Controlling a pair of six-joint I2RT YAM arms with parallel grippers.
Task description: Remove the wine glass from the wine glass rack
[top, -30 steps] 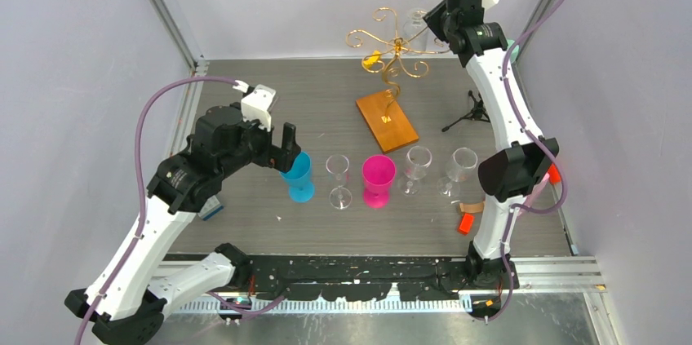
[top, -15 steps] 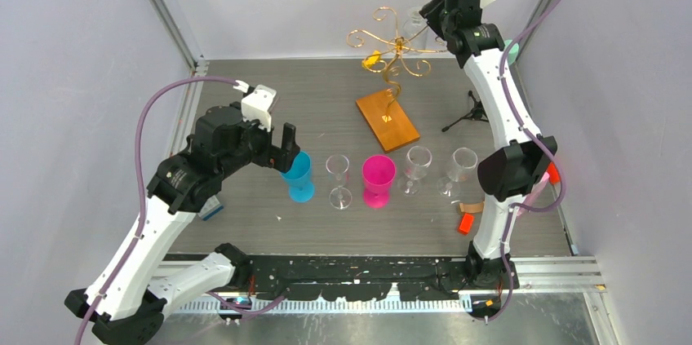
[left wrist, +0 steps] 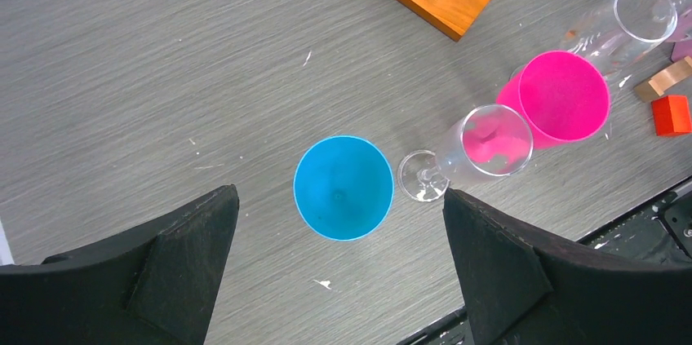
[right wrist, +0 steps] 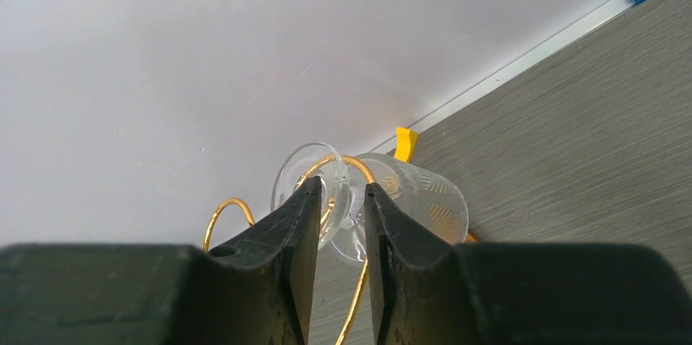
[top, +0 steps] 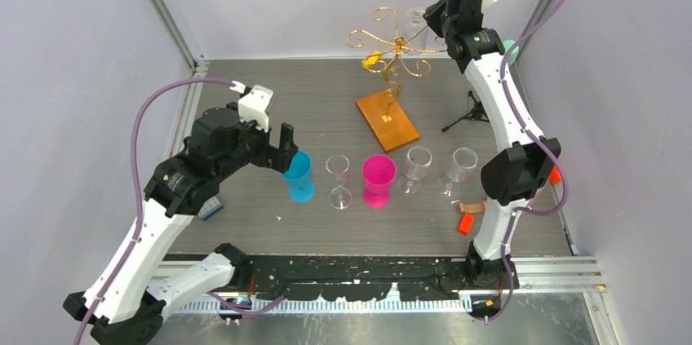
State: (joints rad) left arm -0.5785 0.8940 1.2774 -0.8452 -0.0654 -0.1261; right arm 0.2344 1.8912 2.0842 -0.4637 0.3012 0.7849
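Note:
The wine glass [right wrist: 424, 198] hangs upside down from a gold scroll arm of the wine glass rack [top: 396, 47], whose orange-brown wooden base [top: 386, 120] sits at the back middle of the table. My right gripper [right wrist: 341, 186] is raised at the rack's right side, its narrow jaws slightly open at the glass's foot. From above, the glass [top: 414, 23] shows just left of that gripper [top: 431, 19]. My left gripper [left wrist: 339, 194] hovers wide open over a blue cup [left wrist: 343, 187], holding nothing.
A row stands in front of the rack: the blue cup [top: 299, 175], a clear glass [top: 338, 180], a pink cup [top: 378, 179] and two more clear glasses [top: 417, 167] [top: 461, 167]. A black tripod [top: 469, 112] and orange blocks [top: 466, 218] lie on the right.
My right gripper's jaws opened for a moment and closed again partway, staying at the rack. The left arm shifted only slightly.

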